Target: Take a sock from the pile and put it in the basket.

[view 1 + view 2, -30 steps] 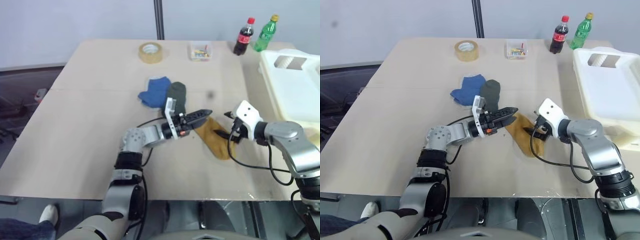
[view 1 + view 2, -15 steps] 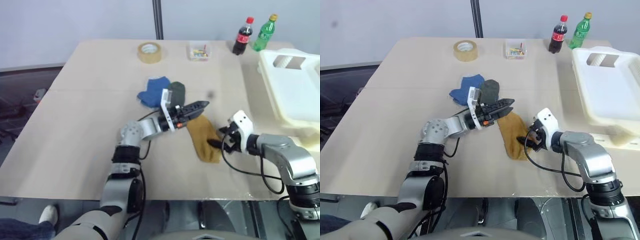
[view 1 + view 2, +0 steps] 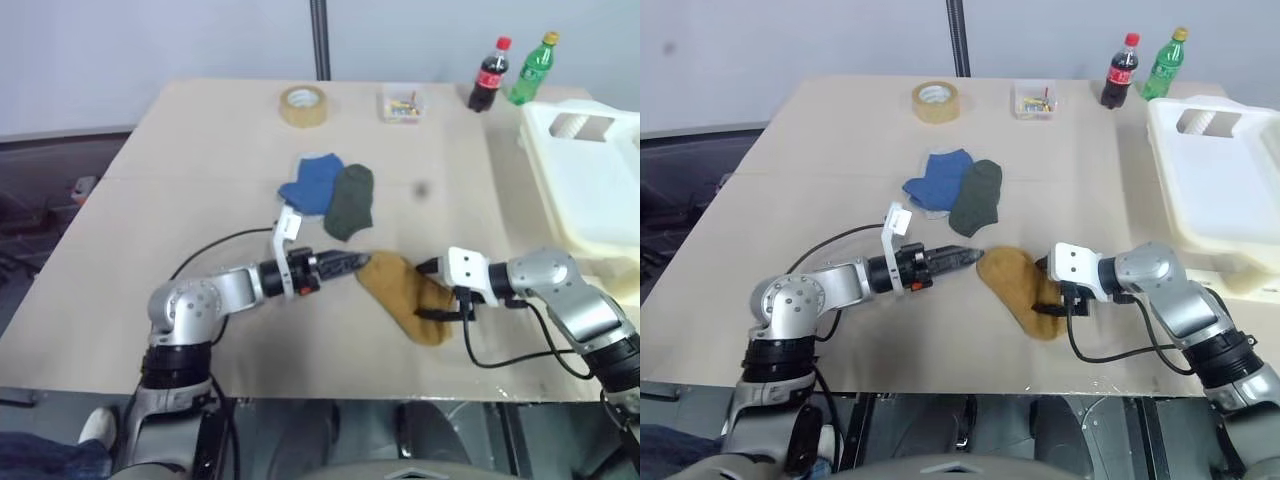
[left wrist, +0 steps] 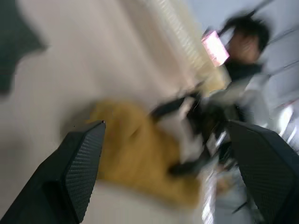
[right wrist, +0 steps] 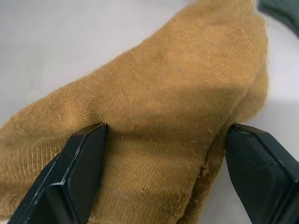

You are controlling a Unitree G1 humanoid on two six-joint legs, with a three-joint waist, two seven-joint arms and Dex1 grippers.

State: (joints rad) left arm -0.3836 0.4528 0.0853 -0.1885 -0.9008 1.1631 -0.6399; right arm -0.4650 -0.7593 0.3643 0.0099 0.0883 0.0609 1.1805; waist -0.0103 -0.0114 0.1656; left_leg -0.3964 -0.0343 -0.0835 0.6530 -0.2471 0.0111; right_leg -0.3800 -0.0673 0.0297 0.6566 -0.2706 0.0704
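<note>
Straddling the mustard sock [image 5: 154, 107] with spread fingers, the right gripper [image 3: 432, 291] readies a pinch; the left gripper [image 3: 350, 263] gapes idle.

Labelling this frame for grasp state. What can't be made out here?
- Right gripper: right wrist view has open fingers straddling the mustard sock; whether they touch it can't be told.
- Left wrist view: motion blur smears everything past the open left gripper.
- Basket: cut off by the head view's right edge.
- Small clear box: contents too small to identify.
</note>
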